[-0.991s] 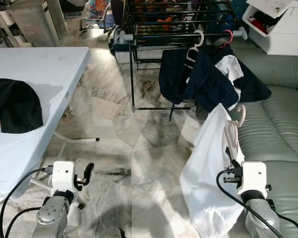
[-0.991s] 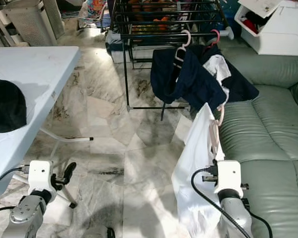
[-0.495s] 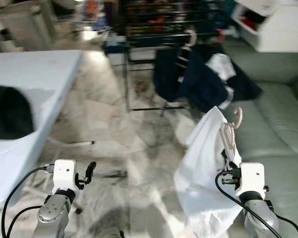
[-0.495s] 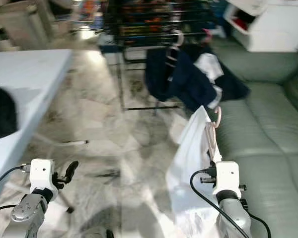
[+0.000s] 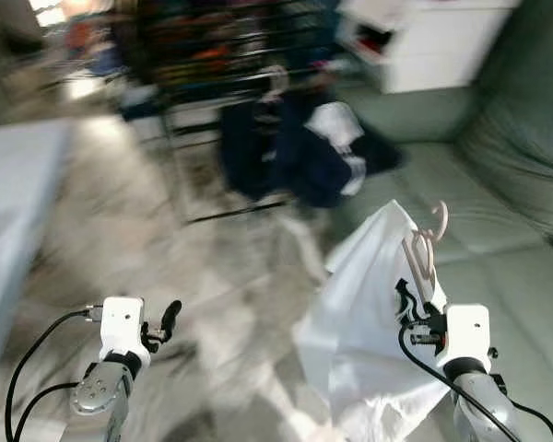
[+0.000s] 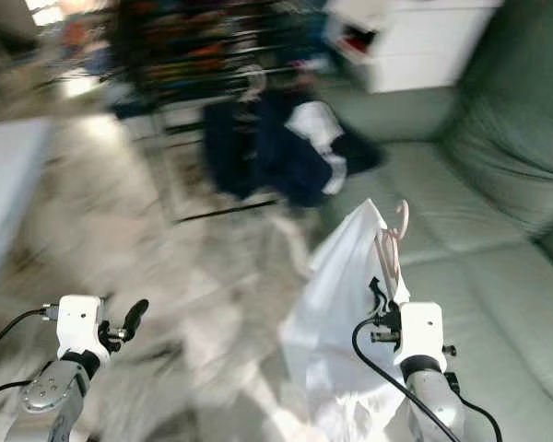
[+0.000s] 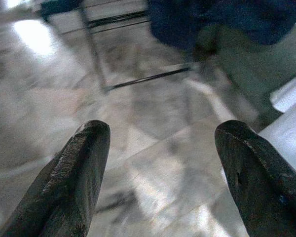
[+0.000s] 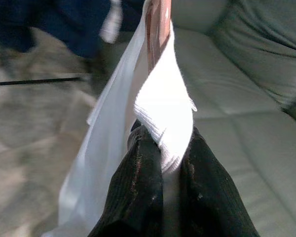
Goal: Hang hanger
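1. Hanger (image 5: 428, 247), pinkish, carries a white garment (image 5: 373, 322) and stands hook-up at four o'clock, so it can likely be lifted onto a rail.
2. Right gripper (image 8: 163, 163) has its fingers clamped on the garment's edge at the hanger's lower end.
3. Left gripper (image 7: 163, 173) idles at eight o'clock, fingers apart.
4. Drying rack (image 5: 212, 101), blurred at twelve o'clock, holds dark clothes (image 5: 295, 152) that crowd its rail; a green sofa (image 5: 498, 212) lies at two o'clock.
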